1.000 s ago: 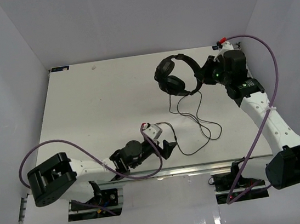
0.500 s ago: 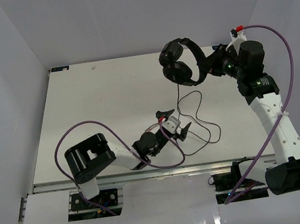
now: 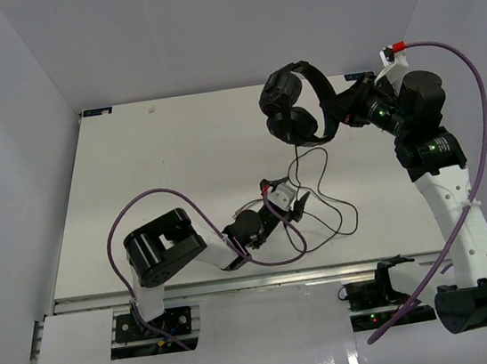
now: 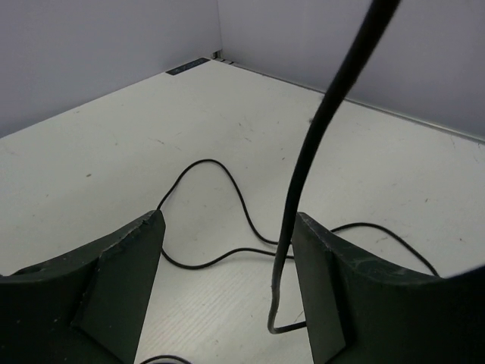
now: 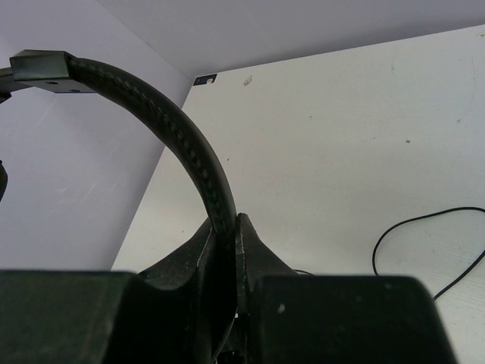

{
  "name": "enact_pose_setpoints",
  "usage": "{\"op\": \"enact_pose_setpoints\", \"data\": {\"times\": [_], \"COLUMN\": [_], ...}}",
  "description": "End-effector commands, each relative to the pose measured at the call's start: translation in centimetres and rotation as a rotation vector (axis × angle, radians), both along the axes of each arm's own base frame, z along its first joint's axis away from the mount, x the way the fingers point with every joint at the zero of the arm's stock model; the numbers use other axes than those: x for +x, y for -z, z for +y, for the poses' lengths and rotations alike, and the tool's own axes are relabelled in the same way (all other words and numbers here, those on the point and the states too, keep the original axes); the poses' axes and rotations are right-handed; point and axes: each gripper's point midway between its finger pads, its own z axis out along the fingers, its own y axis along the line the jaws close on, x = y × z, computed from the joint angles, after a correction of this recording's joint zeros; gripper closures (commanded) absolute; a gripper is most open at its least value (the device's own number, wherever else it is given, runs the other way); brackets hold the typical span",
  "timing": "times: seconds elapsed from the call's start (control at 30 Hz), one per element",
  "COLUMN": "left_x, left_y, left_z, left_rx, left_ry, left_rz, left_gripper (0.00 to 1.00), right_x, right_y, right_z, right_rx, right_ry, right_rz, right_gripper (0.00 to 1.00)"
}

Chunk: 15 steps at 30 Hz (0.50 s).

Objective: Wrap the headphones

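Observation:
The black headphones hang in the air over the back right of the table. My right gripper is shut on their arched headband, which the right wrist view shows pinched between the two jaws. From the lower earcup the thin black cable drops to the table and lies in loose loops. My left gripper stands open low over the table near the middle. The hanging cable passes between its fingers, close against the right finger.
Thick purple robot cables arc over the left arm and beside the right arm. White walls close in the table at the back and on both sides. The metal rail runs along the near edge.
My right gripper has lifted the headphones higher and farther back. The left arm swung from the near left to the middle, and its open fingers now straddle the hanging cable.

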Motion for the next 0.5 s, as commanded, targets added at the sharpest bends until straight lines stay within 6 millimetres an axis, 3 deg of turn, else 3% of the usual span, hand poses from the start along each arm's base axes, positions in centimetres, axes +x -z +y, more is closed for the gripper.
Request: {"op": "enact_pose_setpoints", "data": {"times": [0.0, 0.17, 0.47], "left_x": [-1.0, -1.0, -2.0], "left_y": [0.1, 0.6, 0.8], "left_z": [0.8, 0.4, 0.2], "left_rx": [-0.06, -0.063, -0.059], "left_ry": [0.036, 0.045, 0.11], "left_rz": [0.037, 0.06, 0.08], "left_gripper": [0.26, 0.41, 0.9], "right_x": [-0.5, -0.7, -0.8], "right_y": [-3.1, -3.1, -3.2], "right_z": [0.1, 0.2, -0.1], "right_rx": [0.042, 0.05, 0.036], "right_ry": [-0.016, -0.029, -0.02], "right_rz": [-0.088, -0.089, -0.098], "right_gripper": [0.92, 0.92, 0.92]}}
